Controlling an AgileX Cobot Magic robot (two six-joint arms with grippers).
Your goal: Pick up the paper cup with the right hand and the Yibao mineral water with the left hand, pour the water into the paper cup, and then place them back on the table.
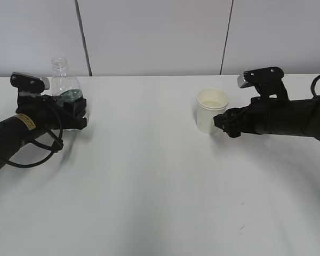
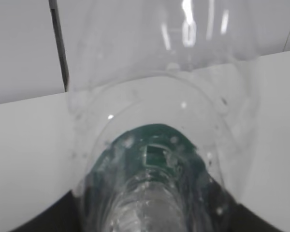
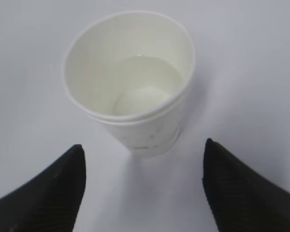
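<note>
The Yibao mineral water, a clear uncapped bottle with a dark green label, stands upright at the far left of the table. My left gripper is shut on its lower body. In the left wrist view the bottle fills the frame between the dark jaw tips of the left gripper. The white paper cup stands free on the table right of centre, with water in its bottom. My right gripper is open just beside the cup. The fingers of the right gripper are wide apart and clear of it.
A pale panelled wall with two dark seams rises directly behind the table's back edge, close behind the bottle. Plain white tabletop lies between the two arms and toward the front.
</note>
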